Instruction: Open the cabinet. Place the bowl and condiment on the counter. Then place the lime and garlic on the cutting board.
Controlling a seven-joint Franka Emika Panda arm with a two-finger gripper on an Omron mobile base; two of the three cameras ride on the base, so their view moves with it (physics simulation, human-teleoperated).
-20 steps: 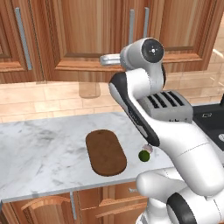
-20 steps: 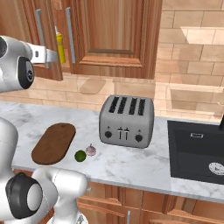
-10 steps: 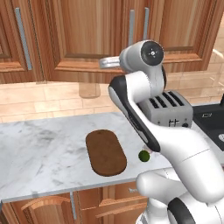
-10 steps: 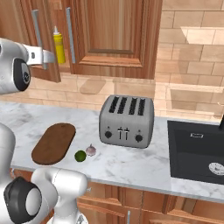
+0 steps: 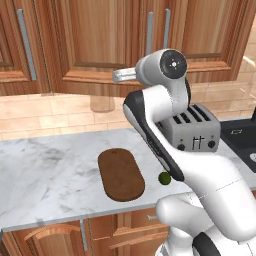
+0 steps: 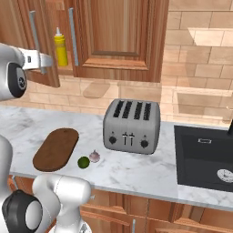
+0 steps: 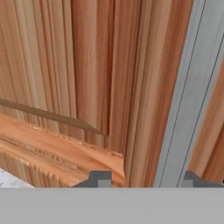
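Left base view: the reddish-brown wood cabinet (image 5: 125,45) spans the wall, its panel doors framed in raised moulding and fitted with long straight grey bar handles (image 5: 166,28). Beneath it lies the counter (image 5: 45,170), smooth white marble with faint grey veining. On it rests the cutting board (image 5: 120,174), a flat dark brown oval with rounded ends and a matte grain. The lime (image 5: 164,178), small, round and dark green, sits just right of the board, partly behind the glossy white arm. A brushed-metal toaster (image 5: 192,131) with four dark slots stands farther right.

Right base view: the left cabinet door stands ajar, and the condiment (image 6: 60,47), a small yellow squeeze bottle with a pale pointed nozzle, stands upright on the wooden shelf in the gap. The garlic (image 6: 94,156), a whitish-pink bulb with a pointed tip, lies on the marble just beside the lime (image 6: 83,162), both near the board's (image 6: 57,148) right end. A black sink (image 6: 205,157) is set into the counter at the right.

Hand view: the gripper (image 7: 146,179) faces ribbed wood close up, and the grey bar handle (image 7: 186,100) runs down between its two dark fingertips (image 7: 101,179). The fingers bracket the bar; whether they press on it cannot be told.
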